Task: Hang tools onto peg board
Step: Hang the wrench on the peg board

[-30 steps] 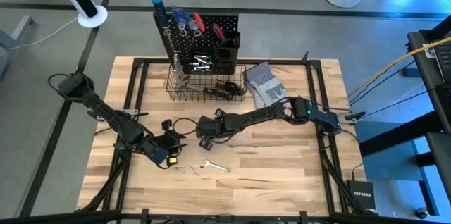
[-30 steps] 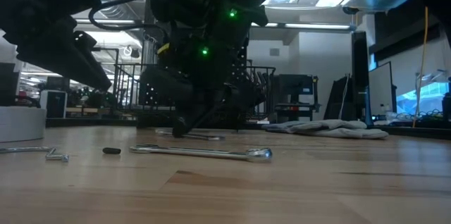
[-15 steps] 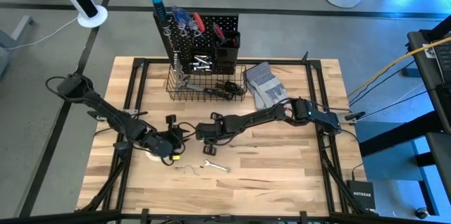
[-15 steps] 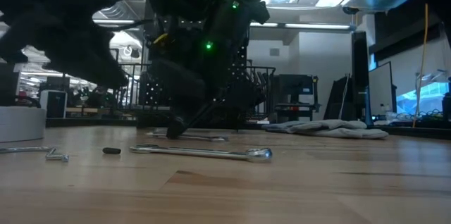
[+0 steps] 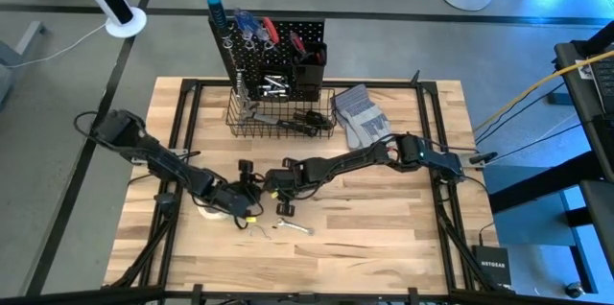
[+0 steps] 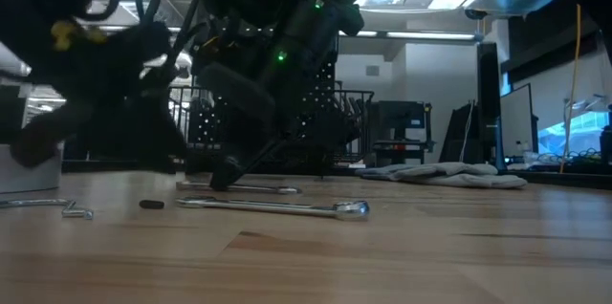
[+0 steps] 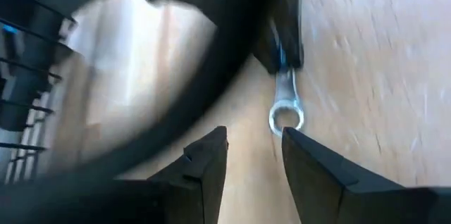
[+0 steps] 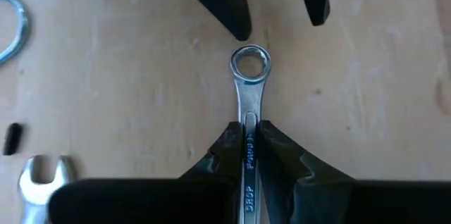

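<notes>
High view, left end effector (image 5: 251,188) now nearer right-held wrench (image 8: 249,104)

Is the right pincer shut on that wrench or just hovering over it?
Shut on it: in the right wrist view the right pincer has both fingers pressed against the shaft of the wrench.
</notes>
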Controlling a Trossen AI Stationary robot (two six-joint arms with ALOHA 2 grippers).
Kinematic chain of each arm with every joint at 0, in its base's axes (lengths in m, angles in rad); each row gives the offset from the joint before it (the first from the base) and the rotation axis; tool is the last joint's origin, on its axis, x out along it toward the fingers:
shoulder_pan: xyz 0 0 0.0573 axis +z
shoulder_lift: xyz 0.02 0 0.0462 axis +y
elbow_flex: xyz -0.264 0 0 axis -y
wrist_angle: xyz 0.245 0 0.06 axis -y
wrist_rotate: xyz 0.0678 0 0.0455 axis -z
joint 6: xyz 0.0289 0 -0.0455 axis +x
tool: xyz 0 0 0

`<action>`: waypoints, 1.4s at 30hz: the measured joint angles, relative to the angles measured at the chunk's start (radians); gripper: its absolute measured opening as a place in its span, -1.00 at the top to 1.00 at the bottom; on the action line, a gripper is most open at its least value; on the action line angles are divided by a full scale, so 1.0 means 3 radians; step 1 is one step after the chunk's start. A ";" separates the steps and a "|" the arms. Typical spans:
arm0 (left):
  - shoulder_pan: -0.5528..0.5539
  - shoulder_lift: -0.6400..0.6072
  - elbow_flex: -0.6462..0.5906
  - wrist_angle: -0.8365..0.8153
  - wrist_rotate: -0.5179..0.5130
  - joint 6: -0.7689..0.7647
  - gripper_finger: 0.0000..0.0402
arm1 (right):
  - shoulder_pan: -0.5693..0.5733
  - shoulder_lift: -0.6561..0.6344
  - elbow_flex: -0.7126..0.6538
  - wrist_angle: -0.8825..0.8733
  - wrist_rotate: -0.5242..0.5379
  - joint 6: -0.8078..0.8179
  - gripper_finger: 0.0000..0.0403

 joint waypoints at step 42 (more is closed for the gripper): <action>-0.0120 0.0266 0.0015 0.0352 0.0177 0.0410 0.36 | -0.0010 -0.0089 -0.0008 0.0321 -0.0397 0.0079 0.85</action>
